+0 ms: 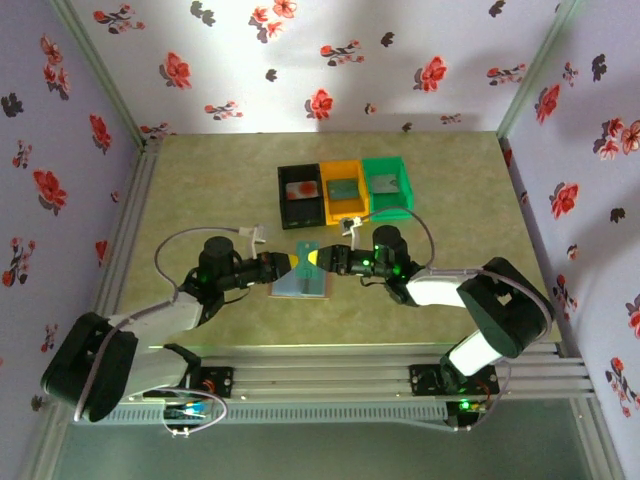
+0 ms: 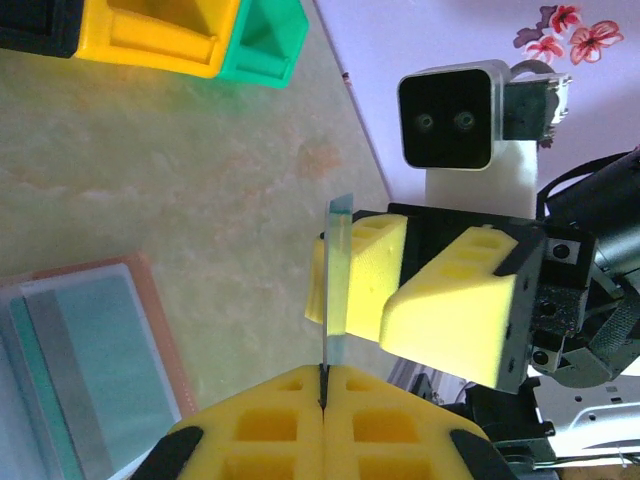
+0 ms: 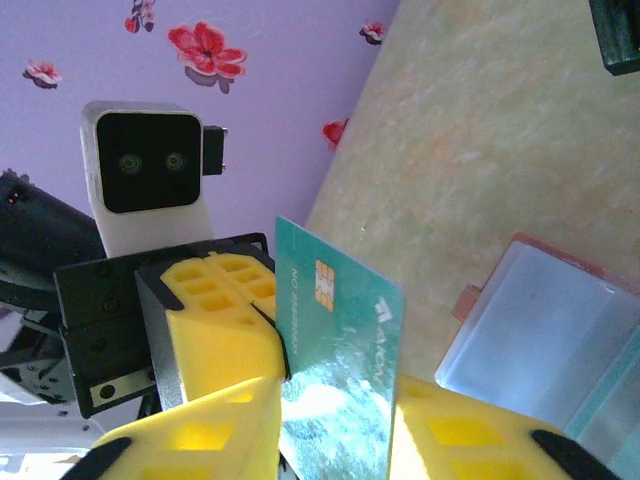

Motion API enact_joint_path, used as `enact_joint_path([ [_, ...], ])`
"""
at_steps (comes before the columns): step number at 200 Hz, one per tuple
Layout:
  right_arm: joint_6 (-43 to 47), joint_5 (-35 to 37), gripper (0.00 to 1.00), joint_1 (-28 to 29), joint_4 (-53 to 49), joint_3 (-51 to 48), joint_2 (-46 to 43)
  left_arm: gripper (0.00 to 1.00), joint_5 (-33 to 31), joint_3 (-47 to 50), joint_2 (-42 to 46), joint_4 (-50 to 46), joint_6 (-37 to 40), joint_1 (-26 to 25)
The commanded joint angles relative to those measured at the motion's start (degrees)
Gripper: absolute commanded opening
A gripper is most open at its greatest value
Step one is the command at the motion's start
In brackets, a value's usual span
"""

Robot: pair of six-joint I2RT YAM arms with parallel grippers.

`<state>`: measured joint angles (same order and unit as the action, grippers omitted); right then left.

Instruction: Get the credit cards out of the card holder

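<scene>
The left gripper [image 2: 322, 398] is clenched flat on one edge of a teal credit card [image 3: 335, 310], holding it roughly level in the air just above the open card holder [image 1: 300, 286]. The holder lies on the table [image 1: 200, 190] between the two arms, near the row of black bin [image 1: 283, 200], orange bin [image 1: 345, 209] and green bin [image 1: 392, 208]. The right gripper [image 3: 335, 395] faces it nose to nose, its yellow fingers [image 3: 200, 430] standing part open with the card's free end between them; I cannot tell whether either pad is touching the card. In the left wrist view the holder's near panel shows what look like more cards tucked in its sleeve, so the task seems only part done. The hand-over looks like the weak spot: if the left jaws let go before the right ones have truly closed, the card would likely drop onto the holder or skid across the table. The right fingers seem to meet the card flat on its faces, not across its width, so a squeeze is unlikely to bow the thin plastic or flick it out sideways. Both arms pulling while both clamp could twist it loose
</scene>
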<state>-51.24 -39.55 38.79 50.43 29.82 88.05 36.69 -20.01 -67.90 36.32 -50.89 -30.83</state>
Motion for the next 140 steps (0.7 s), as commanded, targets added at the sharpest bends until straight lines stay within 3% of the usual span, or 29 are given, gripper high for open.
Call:
enact_joint_path([
  [1,-0.52,-2.18,0.25,0.53,4.83,-0.72,-1.03,0.0,1.19,0.67,-0.48,2.84,-0.7,0.42],
  [62,-0.63,-2.37,0.0,0.59,5.69,-0.9,-1.09,0.0,0.93,0.41,-1.93,3.21,-0.96,0.5],
  [108,-0.35,-2.29,0.0,0.44,5.2,-1.21,-1.08,0.35,1.02,-0.02,0.4,-0.73,0.57,1.5],
  [140,-1.62,-1.29,0.0,-0.49,6.96,-2.28,-1.26,0.48,0.93,-0.47,4.61,-7.23,3.51,2.65],
])
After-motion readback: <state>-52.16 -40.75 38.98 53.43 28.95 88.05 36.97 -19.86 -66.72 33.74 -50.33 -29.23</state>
